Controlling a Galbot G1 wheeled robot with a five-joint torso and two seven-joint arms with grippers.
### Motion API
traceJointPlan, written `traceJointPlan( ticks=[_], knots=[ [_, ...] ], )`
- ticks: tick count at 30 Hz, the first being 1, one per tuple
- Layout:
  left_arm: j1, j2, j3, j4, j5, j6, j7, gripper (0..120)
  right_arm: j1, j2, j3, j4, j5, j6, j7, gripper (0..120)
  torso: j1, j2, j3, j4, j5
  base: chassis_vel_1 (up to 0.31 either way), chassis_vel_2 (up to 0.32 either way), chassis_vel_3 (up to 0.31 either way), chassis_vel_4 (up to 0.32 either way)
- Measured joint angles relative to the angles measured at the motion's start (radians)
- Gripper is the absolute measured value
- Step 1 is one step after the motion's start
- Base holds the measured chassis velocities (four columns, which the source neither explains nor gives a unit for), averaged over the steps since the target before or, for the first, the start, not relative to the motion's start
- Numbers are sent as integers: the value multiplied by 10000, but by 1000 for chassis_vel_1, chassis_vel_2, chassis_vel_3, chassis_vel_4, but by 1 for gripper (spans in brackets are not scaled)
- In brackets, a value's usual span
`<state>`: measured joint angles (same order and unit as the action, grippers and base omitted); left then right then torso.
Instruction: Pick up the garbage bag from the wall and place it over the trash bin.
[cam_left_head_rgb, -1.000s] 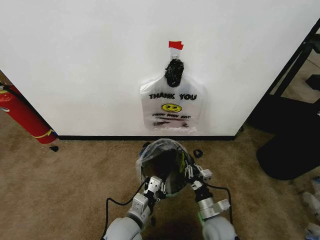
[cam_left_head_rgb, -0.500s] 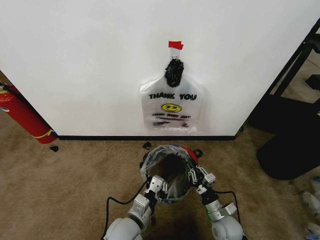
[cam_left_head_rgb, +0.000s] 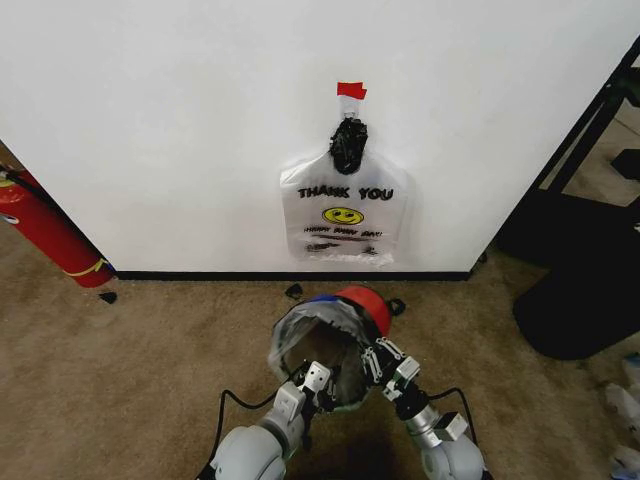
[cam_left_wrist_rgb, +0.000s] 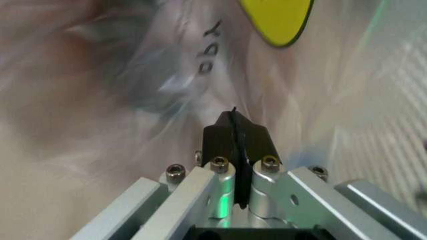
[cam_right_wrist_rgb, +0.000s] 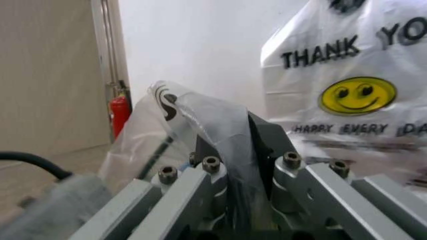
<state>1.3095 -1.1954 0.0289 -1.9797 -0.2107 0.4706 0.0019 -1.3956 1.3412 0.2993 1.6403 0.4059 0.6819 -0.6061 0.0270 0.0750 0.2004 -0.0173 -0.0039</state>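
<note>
Both pincers are shut, only the right one on film. The left pincer (cam_left_head_rgb: 313, 379) is empty at the near-left rim of the bag (cam_left_head_rgb: 300, 335), its black pads pressed together in its wrist view; the right pincer (cam_left_head_rgb: 385, 362) grips the near-right rim, with a fold of clear plastic caught between its pads. The bag is stretched over the mouth of the bin (cam_left_head_rgb: 345, 345), which is tipped on the carpet so that its red base (cam_left_head_rgb: 366, 303) faces the wall (cam_left_head_rgb: 180, 120).

The plastic looks thin, very light, limp and slippery, easy to tear on wire mesh. I would hold it at the rim or handles, gathered in a fold.

A second bag (cam_left_head_rgb: 344, 215) hangs on the wall under red tape (cam_left_head_rgb: 351, 90). It reads "THANK YOU" above a yellow smiley, then what looks like "HAPPY EVERY DAY".
</note>
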Motion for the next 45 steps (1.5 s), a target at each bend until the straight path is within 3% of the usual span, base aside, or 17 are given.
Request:
traceJointPlan(
  ticks=[14, 26, 34, 39, 45],
  knots=[
    [-971, -301, 156, 1451, -297, -9, 112, 0, -192, 162, -370, 46, 208, 76, -316, 0, 0, 0, 0, 0, 0, 0, 0, 0, 0],
    [-982, -253, 260, 1463, -206, -43, 65, 0, 96, 128, -193, -589, -177, -67, 658, 0, 0, 0, 0, 0, 0, 0, 0, 0, 0],
    [-845, 11, 328, 918, 108, -222, 246, 0, 746, 122, -190, -1095, -632, -614, 1662, 0, 0, 0, 0, 1, 1, 0, 0, 0, 0],
    [-1218, 26, 398, 1200, 116, -339, 236, 0, 682, 91, -104, -967, -773, -672, 1764, 0, 0, 0, 0, 1, 1, 0, 0, 0, 0],
    [-2330, 133, 808, 1508, -406, -379, 146, 0, 256, -19, 503, -372, -1536, -654, 2972, 0, 0, 0, 1, -1, 0, 0, 0, 0, 0]
  ],
)
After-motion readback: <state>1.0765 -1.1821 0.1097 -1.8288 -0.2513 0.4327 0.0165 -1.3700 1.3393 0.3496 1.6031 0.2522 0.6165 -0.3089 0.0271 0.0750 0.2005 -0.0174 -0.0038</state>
